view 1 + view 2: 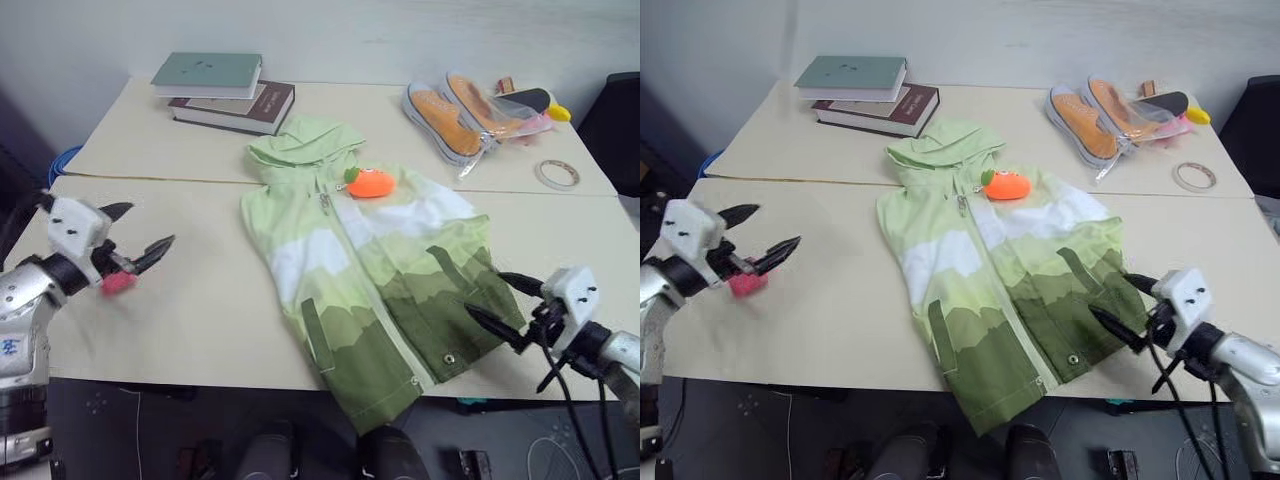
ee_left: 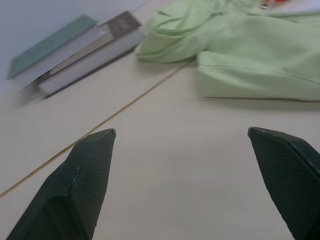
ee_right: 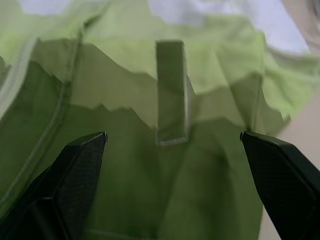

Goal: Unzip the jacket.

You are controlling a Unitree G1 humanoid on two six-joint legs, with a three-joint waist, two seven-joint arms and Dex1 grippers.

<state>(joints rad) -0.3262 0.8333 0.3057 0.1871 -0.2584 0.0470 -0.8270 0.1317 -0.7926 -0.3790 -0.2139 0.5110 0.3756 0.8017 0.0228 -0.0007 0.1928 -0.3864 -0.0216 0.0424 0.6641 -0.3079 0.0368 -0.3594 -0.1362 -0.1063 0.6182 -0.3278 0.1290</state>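
The jacket (image 1: 375, 290) is banded light green, white, olive and dark green, with dark green pocket strips. An orange toy (image 1: 370, 183) lies on it. The bench (image 1: 190, 300) is pale beige. The books (image 1: 222, 90) are grey-green and dark brown; the shoes (image 1: 450, 115) orange with white soles.

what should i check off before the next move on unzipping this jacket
1. Jacket lying flat, front up on the table: ok.
2. Zip pull in plain sight near the collar: ok; whether any of the zip is already open: cannot tell.
3. Left tool open and holding nothing: ok, but it hangs off to the side, apart from the jacket.
4. Right tool open and holding nothing: ok, over the dark green hem by the pocket strip.
5. Fabric free of clutter: not ok, an orange toy sits on the chest beside the zip.
6. Either tool at the zip pull: not ok.
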